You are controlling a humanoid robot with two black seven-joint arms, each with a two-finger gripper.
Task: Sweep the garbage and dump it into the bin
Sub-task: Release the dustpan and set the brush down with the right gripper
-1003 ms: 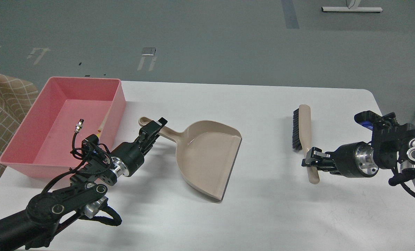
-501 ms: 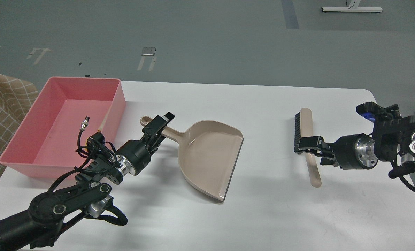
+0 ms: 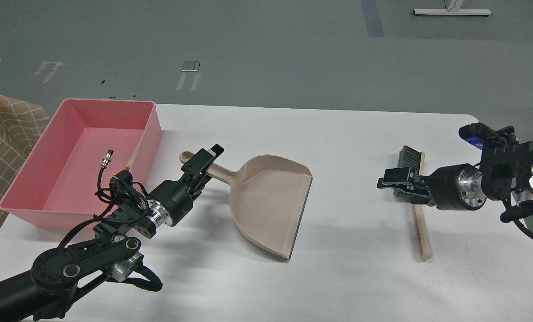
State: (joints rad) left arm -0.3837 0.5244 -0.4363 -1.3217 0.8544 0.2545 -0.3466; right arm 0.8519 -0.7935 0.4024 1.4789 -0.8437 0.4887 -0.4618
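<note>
The pink bin (image 3: 69, 170) stands at the table's left. A thin pale and yellow sliver (image 3: 133, 156) lies against its inner right wall. It looks like garbage, mostly hidden by the wall and my left arm. The beige dustpan (image 3: 270, 201) lies flat mid-table with its handle towards the bin. My left gripper (image 3: 202, 162) is open just above that handle. My right gripper (image 3: 394, 180) is shut on the beige brush (image 3: 420, 223), which is turned on edge with its dark bristles at the far end and its handle pointing towards me.
A checked brown cloth (image 3: 2, 134) lies off the table's left edge beside the bin. The white table's (image 3: 338, 277) rounded far right corner is close behind my right arm. Grey floor lies beyond the far edge.
My right gripper has carried the brush to the right and turned it on edge. My left gripper shifted slightly right and up, and the dustpan moved a little with it.
</note>
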